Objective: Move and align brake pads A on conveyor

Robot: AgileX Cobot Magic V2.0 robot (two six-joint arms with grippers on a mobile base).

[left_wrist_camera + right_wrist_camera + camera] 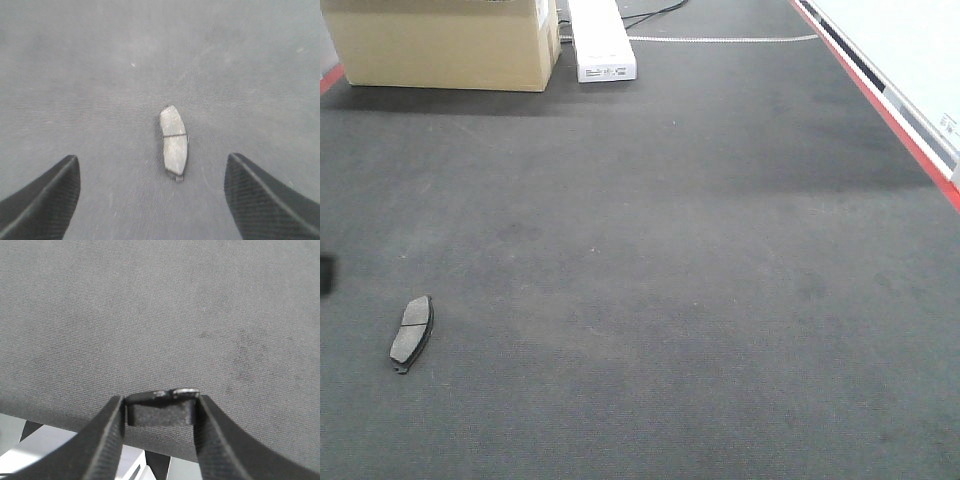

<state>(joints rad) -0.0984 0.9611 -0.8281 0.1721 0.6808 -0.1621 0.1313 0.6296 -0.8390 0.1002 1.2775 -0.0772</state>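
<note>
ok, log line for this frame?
left gripper: open, aimed at loose pad | right gripper: shut on held pad | loose pad: flat on conveyor, untouched

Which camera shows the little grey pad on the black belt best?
The left wrist view: the brake pad lies flat in the middle, groove plain, framed by the open left gripper. The front view shows it small, near the left edge. The right wrist view misses it; there the right gripper clamps a different dark piece.
</note>
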